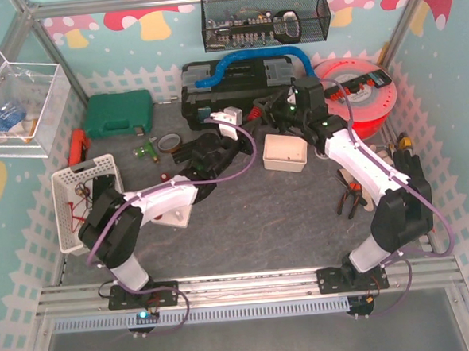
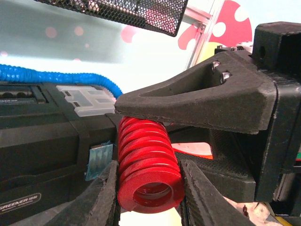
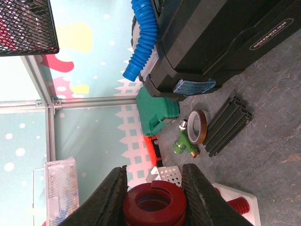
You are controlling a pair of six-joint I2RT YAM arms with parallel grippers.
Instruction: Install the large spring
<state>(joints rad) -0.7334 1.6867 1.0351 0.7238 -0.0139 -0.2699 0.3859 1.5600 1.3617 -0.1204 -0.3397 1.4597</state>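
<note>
The large red spring (image 2: 148, 160) hangs in the air between both grippers, in front of the black toolbox. My left gripper (image 2: 150, 188) is shut on one end, a finger pressing on each side. My right gripper (image 3: 154, 197) is shut on the other end (image 3: 154, 205). Its black finger (image 2: 202, 101) lies across the top of the coils in the left wrist view. In the top view the two grippers meet near the spring (image 1: 257, 109). A white fixture (image 3: 235, 195) carrying a smaller red spring (image 3: 241, 205) stands on the table below; it also shows beside the left arm (image 1: 176, 216).
A black toolbox (image 1: 229, 84) with a blue hose (image 1: 247, 63) stands at the back, with a green case (image 1: 118, 113) to its left. A tape roll (image 3: 197, 126), a green fitting (image 3: 182, 141) and a black extrusion (image 3: 228, 123) lie nearby. Also here are a white box (image 1: 285, 152), a red spool (image 1: 361, 92), a white basket (image 1: 80, 193) and pliers (image 1: 349, 199).
</note>
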